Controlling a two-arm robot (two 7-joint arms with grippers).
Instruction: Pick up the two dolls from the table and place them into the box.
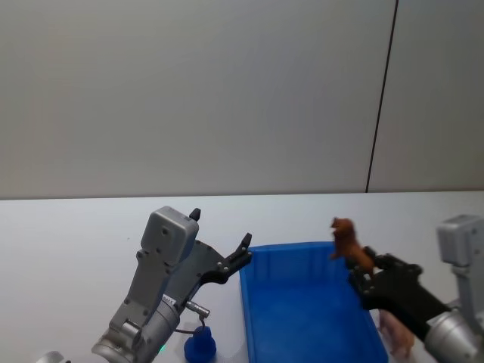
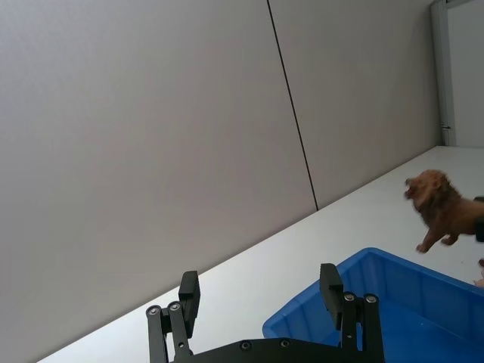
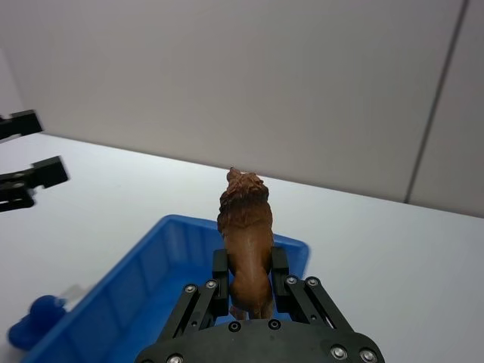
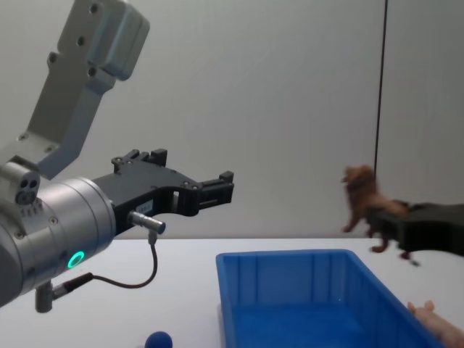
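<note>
Dropping wide: the brown doll [image 1: 348,242] hangs over the box [image 1: 295,247] at its far right corner, about above the rim and not the middle. I judge that letting go here could bounce it off the wall and out onto the table [image 1: 76,242].
Twisting in the grip: the right gripper [image 3: 249,263] pinches only the doll's hind end, so head and chest stick out past the jaws. A jolt might swing it loose.
Knocking risk: the pink piglet [image 1: 397,333] lies on the table just beside the box's right wall, under the right arm. A low pass could sweep it away.
Left gripper [image 2: 259,283]: spread wide, holding nothing, raised just left of the box's far left corner.
Blue doll [image 1: 200,345]: on the table near the box's front left corner, outside it.
Brown doll's look: lion-like, with a shaggy mane, an open mouth and a standing pose. It looks hard and matt.
</note>
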